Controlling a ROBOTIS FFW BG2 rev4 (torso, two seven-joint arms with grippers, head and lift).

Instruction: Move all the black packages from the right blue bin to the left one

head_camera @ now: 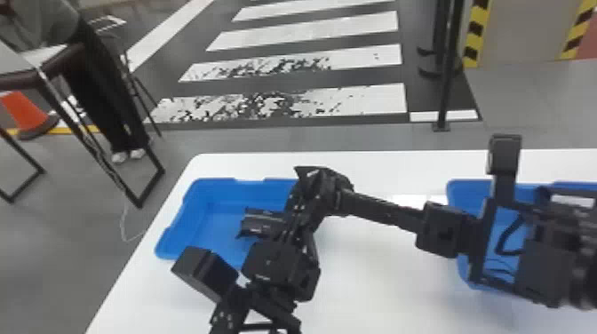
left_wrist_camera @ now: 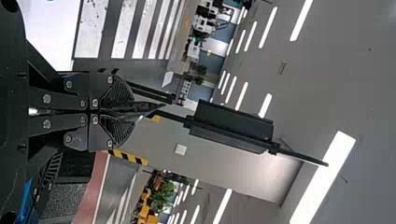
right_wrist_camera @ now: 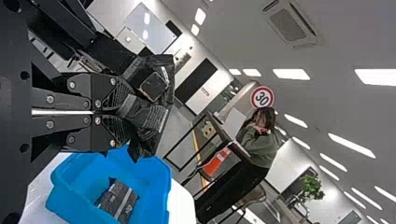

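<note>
your right end effector (head_camera: 340, 193) is clamped on a black package (right_wrist_camera: 147, 116), long axis roughly crosswise to the fingers, by the left blue bin (head_camera: 191, 217), tabletop left side; second package (right_wrist_camera: 119, 200) inside. left end effector (head_camera: 311, 180): fingers together.

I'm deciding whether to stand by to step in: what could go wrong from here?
The right fingers hold a crinkled black package, which might slip. Released now, it could catch the right rim of the left bin, since the head view shows the right arm ending around there. The left arm crowds it closely, so the two might bump.
</note>
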